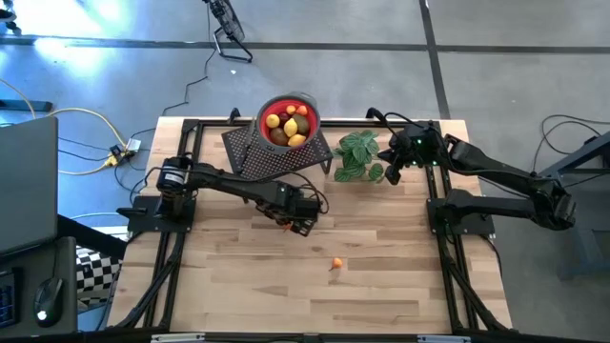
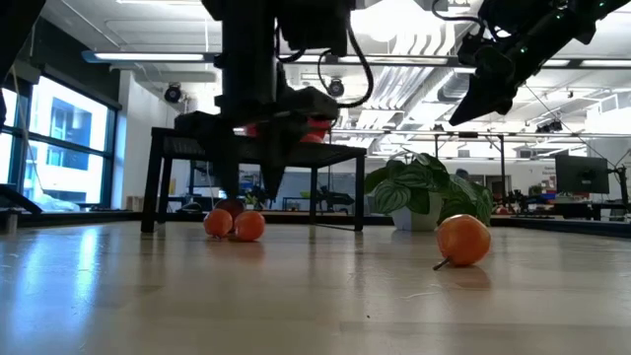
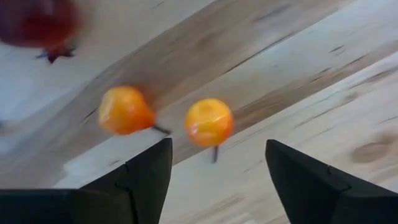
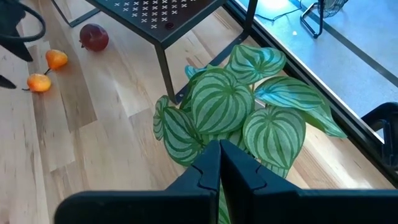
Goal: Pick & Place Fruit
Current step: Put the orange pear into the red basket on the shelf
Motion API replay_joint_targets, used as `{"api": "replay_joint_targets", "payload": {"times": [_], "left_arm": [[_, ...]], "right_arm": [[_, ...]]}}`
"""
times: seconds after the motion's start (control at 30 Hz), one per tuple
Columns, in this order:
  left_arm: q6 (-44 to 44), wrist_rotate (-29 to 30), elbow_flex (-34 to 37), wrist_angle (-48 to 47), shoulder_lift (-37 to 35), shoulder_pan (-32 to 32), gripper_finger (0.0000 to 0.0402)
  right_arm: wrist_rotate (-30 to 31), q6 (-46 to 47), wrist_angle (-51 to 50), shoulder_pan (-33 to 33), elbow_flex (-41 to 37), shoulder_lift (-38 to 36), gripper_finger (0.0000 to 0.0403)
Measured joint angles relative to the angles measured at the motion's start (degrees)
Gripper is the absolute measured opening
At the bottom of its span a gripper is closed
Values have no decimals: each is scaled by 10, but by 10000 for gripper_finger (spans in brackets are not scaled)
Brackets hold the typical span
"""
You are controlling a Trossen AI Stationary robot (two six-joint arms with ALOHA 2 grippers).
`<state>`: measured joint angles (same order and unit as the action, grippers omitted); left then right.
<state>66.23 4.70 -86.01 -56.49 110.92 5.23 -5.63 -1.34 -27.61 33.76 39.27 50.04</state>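
Observation:
Two small orange balls (image 3: 209, 122) (image 3: 124, 110) lie on the wooden table beside a dark red fruit (image 3: 37, 22). My left gripper (image 3: 217, 155) hangs open above them, fingers pointing down, touching nothing; in the high view it is at the table's middle (image 1: 294, 223). A third orange ball (image 1: 336, 265) lies alone nearer the front edge. More fruit, yellow and brownish, fills a red bowl (image 1: 286, 122) on a black perforated stand (image 1: 276, 154). My right gripper (image 4: 219, 163) waits shut above the green plant (image 4: 236, 106), at the back right.
The black stand's legs (image 2: 153, 187) rise just behind the two orange balls (image 2: 234, 225). The potted leafy plant (image 1: 360, 157) stands right of the stand. Bare wood lies toward the table's near edge. Black frame rails (image 1: 448, 257) run along both sides.

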Motion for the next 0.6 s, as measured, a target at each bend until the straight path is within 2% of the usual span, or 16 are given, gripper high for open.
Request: {"api": "replay_joint_targets", "payload": {"times": [0.17, 0.3, 0.6], "left_arm": [[-2, -4, 0, 2, 21, 0, 253], [-5, -29, 0, 5, 31, 0, 253], [-20, -27, -1, 21, 47, 0, 253]], "right_arm": [[0, 0, 0, 0, 0, 0, 2], [0, 0, 0, 0, 0, 0, 2], [0, 0, 0, 0, 0, 0, 2]]}}
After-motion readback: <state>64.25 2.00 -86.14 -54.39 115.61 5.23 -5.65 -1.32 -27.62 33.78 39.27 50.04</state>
